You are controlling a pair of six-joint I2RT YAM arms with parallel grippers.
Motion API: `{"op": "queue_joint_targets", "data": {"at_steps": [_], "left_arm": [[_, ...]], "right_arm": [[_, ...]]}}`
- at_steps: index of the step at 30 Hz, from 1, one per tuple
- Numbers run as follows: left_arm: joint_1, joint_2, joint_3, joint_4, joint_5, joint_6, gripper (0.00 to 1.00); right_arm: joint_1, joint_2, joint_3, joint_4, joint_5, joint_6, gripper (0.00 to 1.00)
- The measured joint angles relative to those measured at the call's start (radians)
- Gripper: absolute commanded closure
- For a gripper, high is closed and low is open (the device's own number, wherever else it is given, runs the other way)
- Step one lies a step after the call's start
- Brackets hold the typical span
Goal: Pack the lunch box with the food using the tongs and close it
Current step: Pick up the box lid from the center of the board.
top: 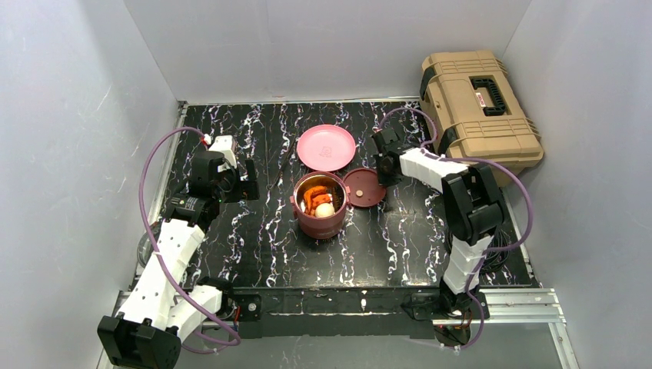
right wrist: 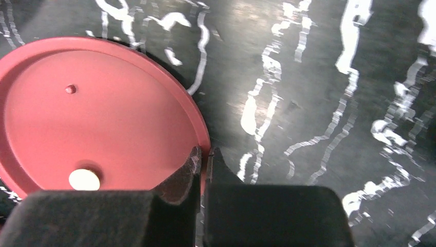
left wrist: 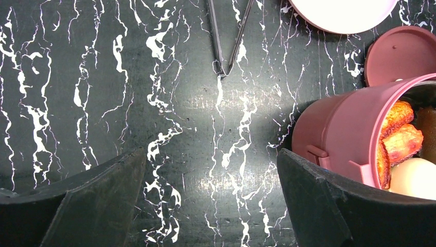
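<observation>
Over marbled table (right wrist: 308, 77), only right-wrist view shows fingers (right wrist: 180, 181) apparently pinching lid (right wrist: 103, 123).

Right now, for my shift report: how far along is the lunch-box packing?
Done: food sits in the lunch box, pink plate is bare, tongs lie on the table. In hand: right gripper pinches the lid by its rim. Remaining: lid onto box.

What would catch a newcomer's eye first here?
The maroon lunch box in the middle, open and holding orange chunks and a white egg-like piece. Just right of it, the right gripper pinches the rim of a flat lid. A tan toolbox sits far right.
</observation>
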Motion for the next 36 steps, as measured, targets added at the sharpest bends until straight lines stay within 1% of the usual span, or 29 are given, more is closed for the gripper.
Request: {"op": "queue_joint_targets", "data": {"at_steps": [9,12,16,21,28,30,33,36], "left_arm": [[0.0,0.0,0.0,0.001,0.009,0.0,0.02],[0.0,0.0,-0.001,0.008,0.018,0.0,0.02],[0.0,0.0,-0.006,0.016,0.047,-0.001,0.05],[0.0,0.01,0.008,0.008,0.129,-0.005,0.07],[0.0,0.021,0.109,-0.024,0.298,-0.056,0.07],[0.0,0.012,0.123,-0.024,0.351,-0.077,0.08],[0.0,0.001,0.139,-0.024,0.438,-0.108,0.1],[-0.009,0.002,0.144,-0.024,0.51,-0.125,0.1]], "right_arm": [[-0.066,-0.202,-0.049,-0.064,0.139,-0.004,0.99],[-0.09,-0.285,-0.064,-0.073,0.158,-0.004,0.99],[-0.104,-0.378,-0.064,-0.093,0.14,-0.003,0.99],[-0.104,-0.436,-0.019,-0.157,0.062,-0.009,0.99],[-0.104,-0.437,0.197,-0.288,-0.105,-0.056,0.99],[-0.104,-0.435,0.246,-0.314,-0.18,-0.06,0.99],[-0.1,-0.426,0.27,-0.334,-0.267,-0.057,0.99],[-0.09,-0.401,0.289,-0.37,-0.311,-0.055,0.99]]}}
